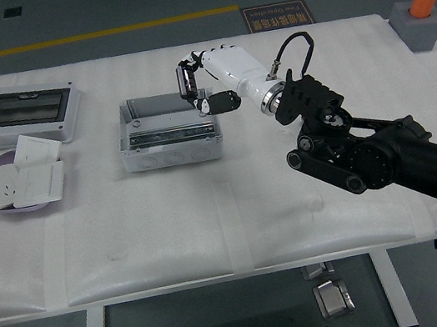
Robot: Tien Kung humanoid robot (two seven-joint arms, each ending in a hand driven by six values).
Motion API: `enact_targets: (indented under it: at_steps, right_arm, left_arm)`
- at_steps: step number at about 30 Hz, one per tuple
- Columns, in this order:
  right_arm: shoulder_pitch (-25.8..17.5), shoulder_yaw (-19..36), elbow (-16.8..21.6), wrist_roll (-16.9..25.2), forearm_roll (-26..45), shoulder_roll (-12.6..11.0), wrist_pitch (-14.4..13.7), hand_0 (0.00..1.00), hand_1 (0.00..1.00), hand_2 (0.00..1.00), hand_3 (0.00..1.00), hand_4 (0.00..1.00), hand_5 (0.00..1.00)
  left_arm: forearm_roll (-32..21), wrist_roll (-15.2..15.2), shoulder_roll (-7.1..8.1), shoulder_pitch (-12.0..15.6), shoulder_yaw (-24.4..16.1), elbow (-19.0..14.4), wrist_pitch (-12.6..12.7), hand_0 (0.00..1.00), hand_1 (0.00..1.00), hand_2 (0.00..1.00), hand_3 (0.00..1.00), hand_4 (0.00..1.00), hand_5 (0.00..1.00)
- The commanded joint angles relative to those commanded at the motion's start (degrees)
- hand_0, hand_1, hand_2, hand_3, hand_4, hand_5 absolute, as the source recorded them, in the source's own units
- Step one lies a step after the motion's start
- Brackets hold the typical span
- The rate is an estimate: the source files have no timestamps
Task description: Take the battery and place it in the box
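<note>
White right hand (208, 80) pinches the dark battery (184, 80) in its fingertips above the box (167, 130)

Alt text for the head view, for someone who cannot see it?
The right robot hand holds a dark battery above the far right corner of an open grey box on a white table. No left arm shows.

The battery (185, 81) shows only as a dark sliver between the right hand's (216, 79) fingers. The arm (404, 156) runs off the right edge.
</note>
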Motion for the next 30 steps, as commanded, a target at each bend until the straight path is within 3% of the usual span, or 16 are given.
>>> enact_targets:
  at_steps: [6,7,12,13,23,26,30]
  right_arm:
    - [0.4,-0.6,-0.9,-0.8,-0.4,1.0,1.5,0.817,0.711,0.623,0.596,0.454,0.246]
    - [0.5,-0.7,-1.0,-1.0,-0.4,1.1,1.8,0.879,0.774,0.758,0.814,0.772,0.447]
    - [0.7,-1.7,-1.8,-1.5,-0.6,1.6,2.8,0.879,0.774,0.758,0.814,0.772,0.447]
    - [0.8,-1.9,-2.0,-1.6,-0.7,1.7,2.9,0.991,0.878,0.886,0.977,0.989,0.625]
    - [1.3,-3.5,-2.8,-2.2,-0.8,1.7,3.7,0.998,0.916,0.925,0.998,0.998,0.683]
    - [1.6,-4.2,-2.7,-2.2,-0.4,-0.1,3.9,0.998,0.922,0.930,0.998,0.998,0.686]
    - [2.1,-7.9,-3.7,-2.1,0.9,-4.7,4.3,0.998,0.922,0.930,0.998,0.998,0.686]
  left_arm:
    - [0.4,0.1,0.04,-0.1,-0.3,0.0,-0.2,0.600,0.624,0.483,0.621,0.578,0.480]
    - [0.3,0.1,0.04,-0.1,-0.2,0.0,-0.2,0.599,0.623,0.474,0.623,0.586,0.486]
    - [0.4,0.2,0.05,-0.2,-0.2,-0.1,-0.3,0.599,0.623,0.474,0.623,0.586,0.486]
    - [0.5,0.2,0.05,-0.2,-0.2,-0.1,-0.4,0.600,0.623,0.470,0.622,0.586,0.487]
    - [0.7,0.3,0.07,-0.4,-0.3,-0.1,-0.6,0.600,0.623,0.461,0.620,0.583,0.492]
    - [0.6,0.3,-0.06,-0.3,-0.4,-0.1,-0.6,0.600,0.623,0.459,0.618,0.563,0.484]
    - [-0.2,0.1,-0.09,-0.2,0.0,0.0,-0.5,0.600,0.623,0.459,0.618,0.563,0.484]
